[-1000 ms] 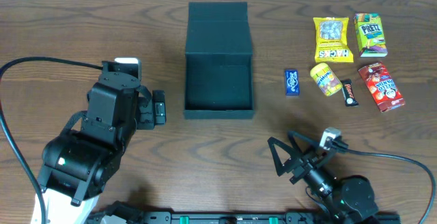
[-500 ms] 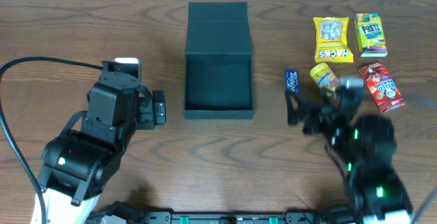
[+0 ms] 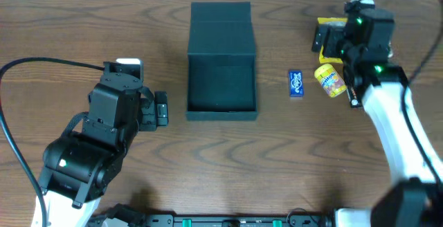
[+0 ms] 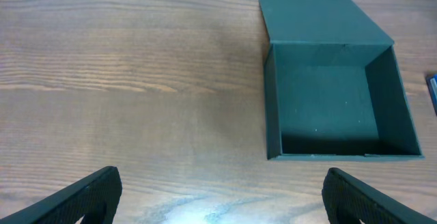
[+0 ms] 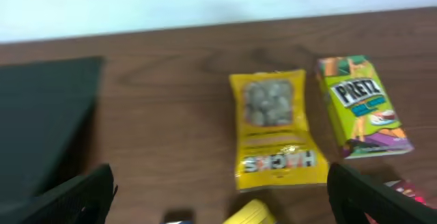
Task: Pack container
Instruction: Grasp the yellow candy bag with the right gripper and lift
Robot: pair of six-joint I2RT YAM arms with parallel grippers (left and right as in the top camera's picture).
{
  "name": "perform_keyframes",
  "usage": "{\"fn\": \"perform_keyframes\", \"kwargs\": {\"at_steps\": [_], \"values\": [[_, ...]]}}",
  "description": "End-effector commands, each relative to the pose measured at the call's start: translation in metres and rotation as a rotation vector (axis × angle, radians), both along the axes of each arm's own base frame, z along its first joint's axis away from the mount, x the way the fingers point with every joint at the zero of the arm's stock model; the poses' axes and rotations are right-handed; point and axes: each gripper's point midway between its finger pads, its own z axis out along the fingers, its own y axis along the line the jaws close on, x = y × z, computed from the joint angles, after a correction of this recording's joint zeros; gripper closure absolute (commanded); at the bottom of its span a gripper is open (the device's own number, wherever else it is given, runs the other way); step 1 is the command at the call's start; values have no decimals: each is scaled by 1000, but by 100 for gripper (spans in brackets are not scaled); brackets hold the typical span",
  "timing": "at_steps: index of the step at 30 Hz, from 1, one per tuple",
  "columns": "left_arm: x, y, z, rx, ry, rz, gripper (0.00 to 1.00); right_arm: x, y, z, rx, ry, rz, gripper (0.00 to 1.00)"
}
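Since a second ago the right arm has been swung from the near edge of the table (image 3: 69, 26) up to the snacks well to the right of the box (image 3: 221, 114); nothing else has been shifted.

Left of the box, the left gripper (image 3: 160, 109) is held near the box's left wall and apart from it. Its jaws are spread wide with nothing between them, as is seen in the left wrist view, where only bare wood lies between the fingers (image 4: 95, 190).

At the middle of the table the box stands open and empty, with its lid (image 3: 221, 21) laid flat behind it, towards the far edge.

Right of the box, a blue bar (image 3: 295, 83) lies on the wood, and a small yellow pouch (image 3: 330, 79) is placed just to the right of it.

Further right and further back than the box, the right gripper (image 5: 220, 193) is held over the snacks, its jaws released and nothing gripped. A yellow bag (image 5: 276, 128) is seen ahead of it, with a green carton (image 5: 362, 104) just to the right of the bag. A red carton (image 5: 410, 190) is only glimpsed at the edge.
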Motion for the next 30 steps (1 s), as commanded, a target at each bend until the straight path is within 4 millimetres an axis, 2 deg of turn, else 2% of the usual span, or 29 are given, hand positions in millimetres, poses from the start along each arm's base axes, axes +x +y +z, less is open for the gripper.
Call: {"fn": "perform_keyframes", "kwargs": {"at_steps": [1,6,14,20,27,30], "values": [[1,3,8,11,-20,5,5,17,-24,-16,-109,30,-56,1],[1,3,8,11,-20,5,5,43,-55,-58,-143,55,-129,1],[1,3,8,11,-20,5,5,61,-82,-110,-140,82,-175,1],[1,3,8,11,-20,5,5,65,-90,-145,-101,113,-161,1],[1,3,8,11,-20,5,5,70,-82,-175,-41,133,-104,1],[1,3,8,11,-20,5,5,70,-81,-187,-25,145,-110,6]]}}
